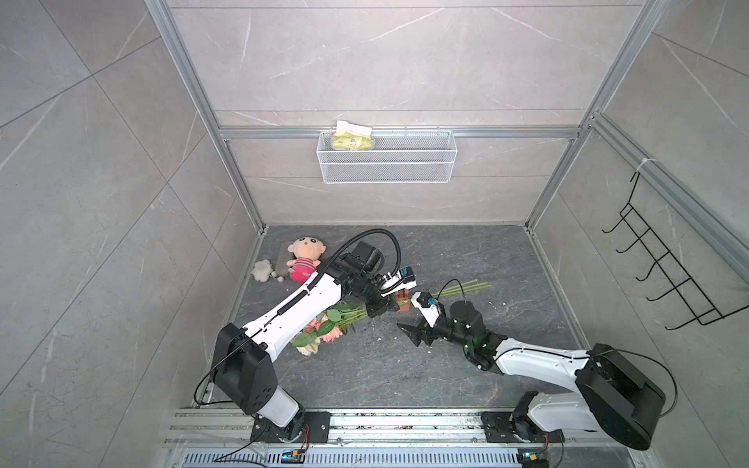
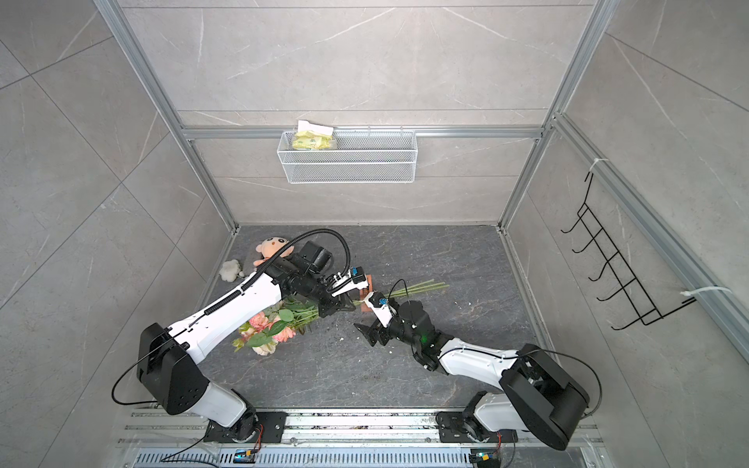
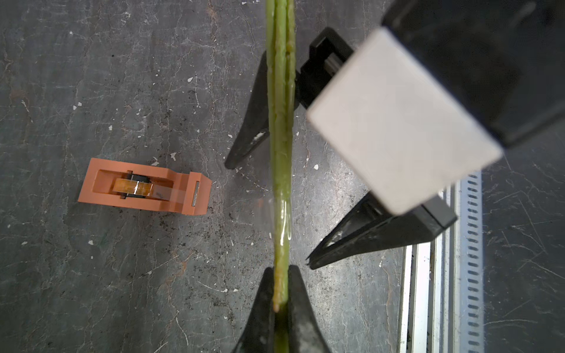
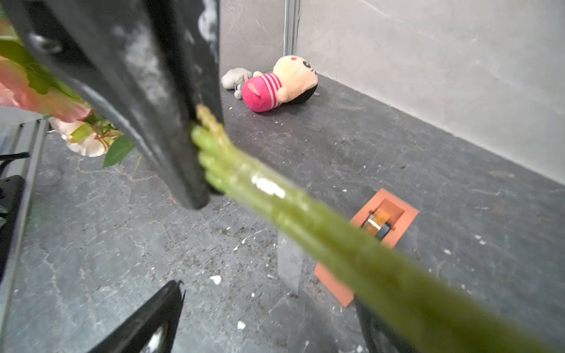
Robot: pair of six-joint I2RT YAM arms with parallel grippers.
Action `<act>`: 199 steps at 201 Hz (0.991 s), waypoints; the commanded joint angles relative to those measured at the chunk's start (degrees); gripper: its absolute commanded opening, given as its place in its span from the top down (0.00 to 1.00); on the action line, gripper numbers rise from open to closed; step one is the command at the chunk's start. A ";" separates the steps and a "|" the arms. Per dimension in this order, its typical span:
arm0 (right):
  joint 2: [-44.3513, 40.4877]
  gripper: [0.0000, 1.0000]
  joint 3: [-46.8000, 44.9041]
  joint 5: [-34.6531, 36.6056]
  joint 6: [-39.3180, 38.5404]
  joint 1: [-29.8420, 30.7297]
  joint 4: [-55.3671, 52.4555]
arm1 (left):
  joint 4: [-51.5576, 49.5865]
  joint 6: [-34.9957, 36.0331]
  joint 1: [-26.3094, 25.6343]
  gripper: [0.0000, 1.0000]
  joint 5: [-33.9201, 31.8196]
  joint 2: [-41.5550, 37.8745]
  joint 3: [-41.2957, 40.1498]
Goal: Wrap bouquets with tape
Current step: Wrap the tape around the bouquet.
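At mid-bench (image 1: pixel 446 372), toward the left arm: the bouquet (image 1: pixel 320 329) is held crosswise, with pink and peach blooms and leaves just beside the left forearm and the long green stems (image 3: pixel 279 122) running out toward the right arm. The left hand (image 3: pixel 280 275) is pressed together on the bundled stems, pinching them partway along; the free stem ends (image 1: pixel 466 287) fan out past the right wrist. The right hand (image 1: pixel 409 334) is spread wide and grips nothing. In the left wrist view its two black fingers (image 3: pixel 244 143) stand either side of the stems and clear of them. A short glossy, clear band (image 3: pixel 282 217) sits on the stems between the two hands; whether it goes fully round cannot be told. The tape, in its orange dispenser (image 3: pixel 146 189), rests flat on the bench beside the stems, near both hands and touched by neither; in both top views the arms mostly hide it. In the far left corner of the bench are a pink plush doll (image 1: pixel 303 259) and a white fluffy toy (image 1: pixel 262 270). On the back wall hangs a white wire basket (image 1: pixel 387 170) with a yellow packet (image 1: pixel 352 142).
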 commanded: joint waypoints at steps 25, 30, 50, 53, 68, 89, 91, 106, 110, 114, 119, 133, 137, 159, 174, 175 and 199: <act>0.69 0.49 3.22 -4.42 -1.72 0.17 2.68 | -0.41 -2.48 0.67 1.00 1.51 0.01 3.10; 0.61 0.51 3.23 -4.39 -1.36 0.21 2.00 | -0.43 -2.57 0.65 1.00 1.09 0.16 3.24; -0.51 0.58 2.46 -4.80 -0.78 0.22 1.20 | -0.37 -2.91 0.76 1.00 0.12 0.74 3.29; -0.73 0.58 2.45 -4.78 -0.67 0.22 0.71 | -0.29 -3.07 0.78 1.00 -0.01 0.77 3.29; -1.95 0.62 2.66 -4.87 -0.31 0.22 -2.38 | 0.30 -3.37 0.96 1.00 -0.77 1.16 3.15; -4.21 0.70 3.20 -5.66 -0.55 0.21 -7.17 | -0.44 -4.23 0.97 1.00 -2.95 3.19 4.47; -4.42 0.70 3.16 -5.79 -0.56 0.22 -7.42 | -0.64 -4.18 0.96 1.00 -3.02 3.42 4.59; -6.12 0.71 2.74 -6.19 -0.86 0.22 -8.39 | -0.65 -4.04 1.04 1.00 -3.41 4.29 4.60; -6.53 0.71 2.71 -6.19 -0.95 0.20 -8.51 | -0.61 -3.95 0.98 1.00 -3.21 4.44 4.48; -6.82 0.71 2.55 -6.06 -0.97 0.22 -8.56 | -0.47 -3.90 0.96 1.00 -3.12 4.52 4.39; -7.28 0.72 2.51 -6.01 -0.88 0.22 -8.51 | -0.21 -3.90 0.97 1.00 -2.99 4.58 4.21; -8.07 0.72 2.77 -6.20 -0.72 0.23 -8.60 | -0.05 -4.00 1.05 1.00 -3.00 4.91 3.88; -8.25 0.72 3.00 -6.18 -0.62 0.24 -8.76 | -0.06 -3.89 1.05 1.00 -3.04 4.94 3.82; -8.21 0.69 4.00 -6.18 -0.73 0.21 -9.28 | -0.56 -3.57 0.99 1.00 -2.72 5.07 3.30; -7.63 0.69 4.74 -5.02 -0.99 0.22 -9.34 | -1.07 -3.22 1.01 1.00 -2.14 5.05 2.86; -7.56 0.69 4.78 -4.94 -1.00 0.22 -9.39 | -1.09 -3.17 0.98 1.00 -2.11 5.01 2.77; -7.09 0.68 6.99 -3.27 -1.51 0.17 -10.99 | -2.06 -2.51 0.99 1.00 -1.81 5.29 2.01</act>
